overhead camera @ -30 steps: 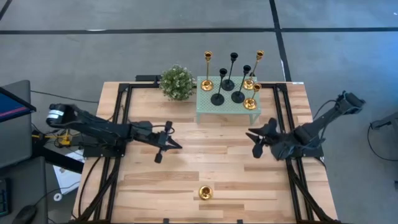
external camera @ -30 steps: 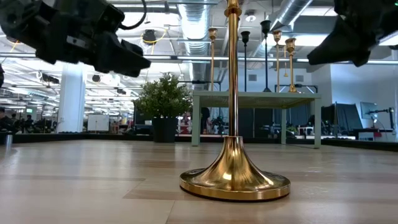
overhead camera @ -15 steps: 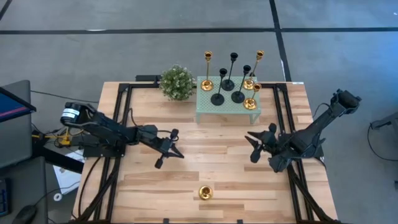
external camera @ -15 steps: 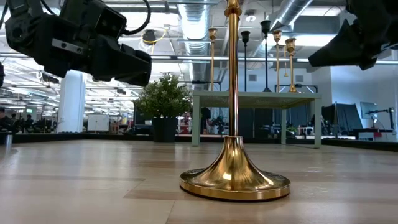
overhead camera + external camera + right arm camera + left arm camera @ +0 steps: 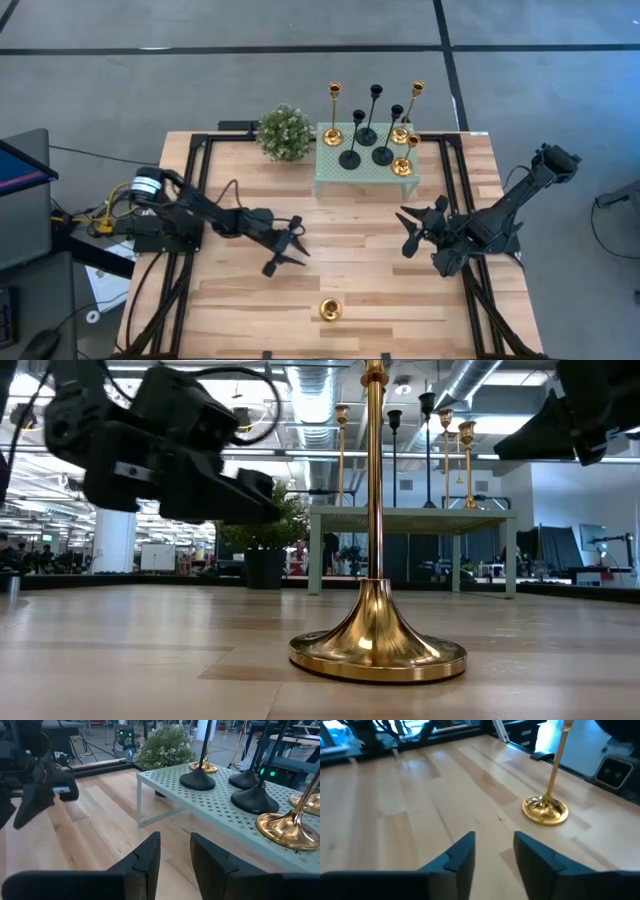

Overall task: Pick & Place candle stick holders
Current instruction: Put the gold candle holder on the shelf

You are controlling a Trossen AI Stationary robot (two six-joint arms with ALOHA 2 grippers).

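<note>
One tall gold candle stick holder [image 5: 331,309] stands alone on its round base near the table's front edge; it also shows in the low view [image 5: 377,560] and the left wrist view [image 5: 546,810]. Several more holders, gold and black, stand on the mint green stand [image 5: 366,172] at the back. My left gripper [image 5: 303,251] hovers open above the table, to the left of and behind the lone holder, pointing toward it [image 5: 494,847]. My right gripper [image 5: 403,232] hangs open right of centre, facing the stand [image 5: 175,852], with nothing between its fingers.
A round green bushy plant [image 5: 284,132] sits left of the stand at the table's back edge. Black frame rails [image 5: 190,200] run along both sides of the table. Bare wood [image 5: 340,235] lies between the two grippers and around the lone holder.
My left gripper has gone toward the table's right and near edge and sunk lower, coming closer to the lone gold holder. My right gripper has turned a little, staying near where it was. No holder has moved.
</note>
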